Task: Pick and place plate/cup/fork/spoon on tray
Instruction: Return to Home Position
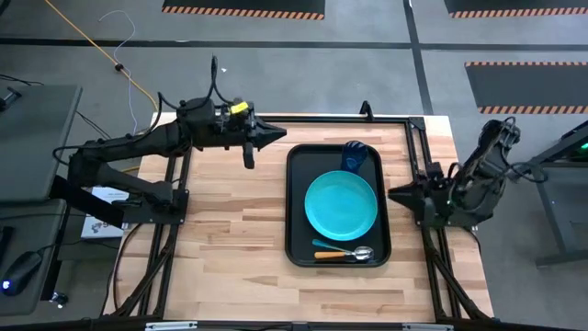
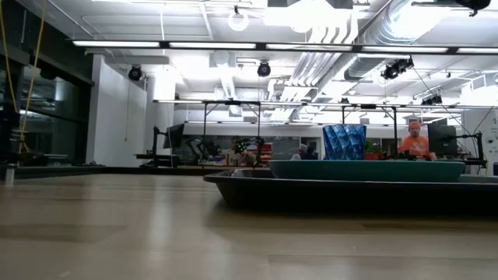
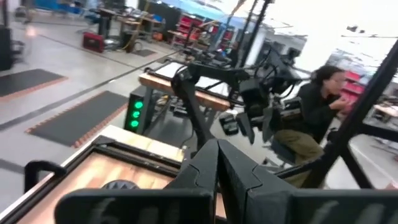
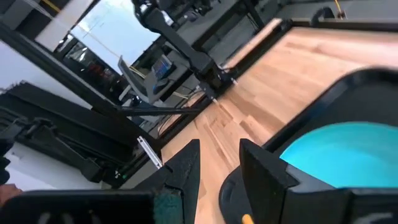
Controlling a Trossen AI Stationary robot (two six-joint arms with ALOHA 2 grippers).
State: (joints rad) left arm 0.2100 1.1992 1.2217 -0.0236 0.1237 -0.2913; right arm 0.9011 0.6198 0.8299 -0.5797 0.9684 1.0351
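Note:
The black tray (image 1: 296,207) lies on the wooden table, right of its middle. On it rests the turquoise plate (image 1: 341,204), with the blue cup (image 1: 355,156) upright at the tray's far end. At the tray's near end lie the teal-handled fork (image 1: 323,244) and the orange-handled spoon (image 1: 342,256). The low view shows the tray (image 2: 311,194), plate (image 2: 366,169) and cup (image 2: 344,142) side-on. My left gripper (image 1: 280,135) is shut and empty, raised near the tray's far left corner. My right gripper (image 4: 217,162) is open and empty, raised beside the tray's right edge (image 1: 395,195).
Bare wood (image 1: 230,211) stretches left of the tray. Black frame rails (image 1: 418,138) run along the table's edges. A seated person (image 3: 311,118) shows beyond the table in the left wrist view, and another person (image 2: 414,140) far back in the low view.

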